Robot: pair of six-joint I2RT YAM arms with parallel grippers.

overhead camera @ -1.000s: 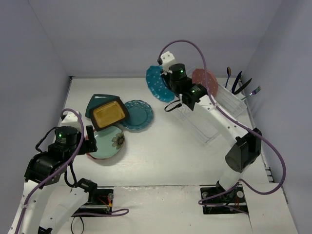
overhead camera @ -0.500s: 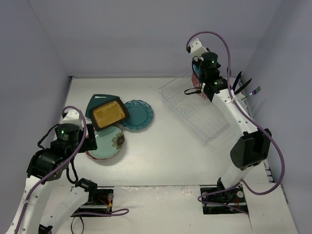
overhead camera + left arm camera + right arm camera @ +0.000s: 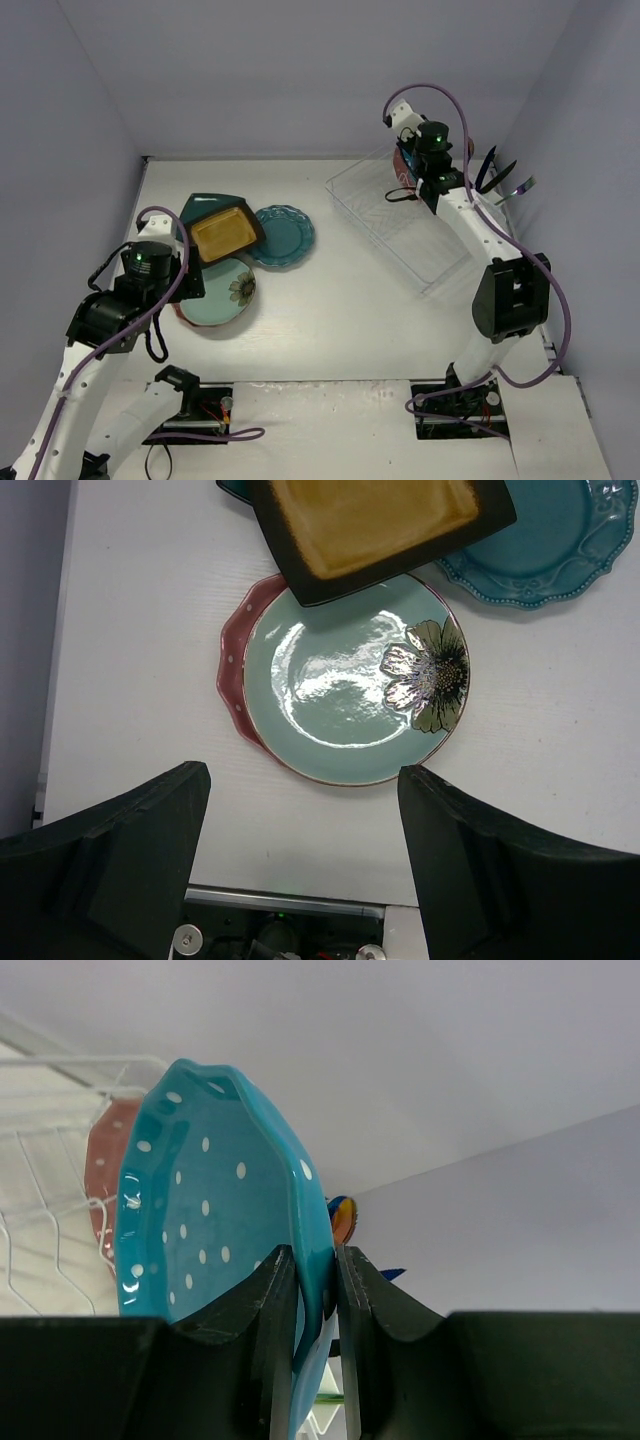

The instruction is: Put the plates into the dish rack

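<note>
Dish rack: one reddish plate is stood inside, a teal-blue dotted plate is gripped edgewise at its far end by the right tool, and five are left on the table under the wide-spread, empty left tool: mint flower plate, pink dotted plate, mustard-yellow plate, dark teal plate, scalloped teal plate.

No words, labels, brand names, numbers or signs can be read in any view. The only markings are decoration: white dots on the blue and pink plates and a painted flower on the green plate.
</note>
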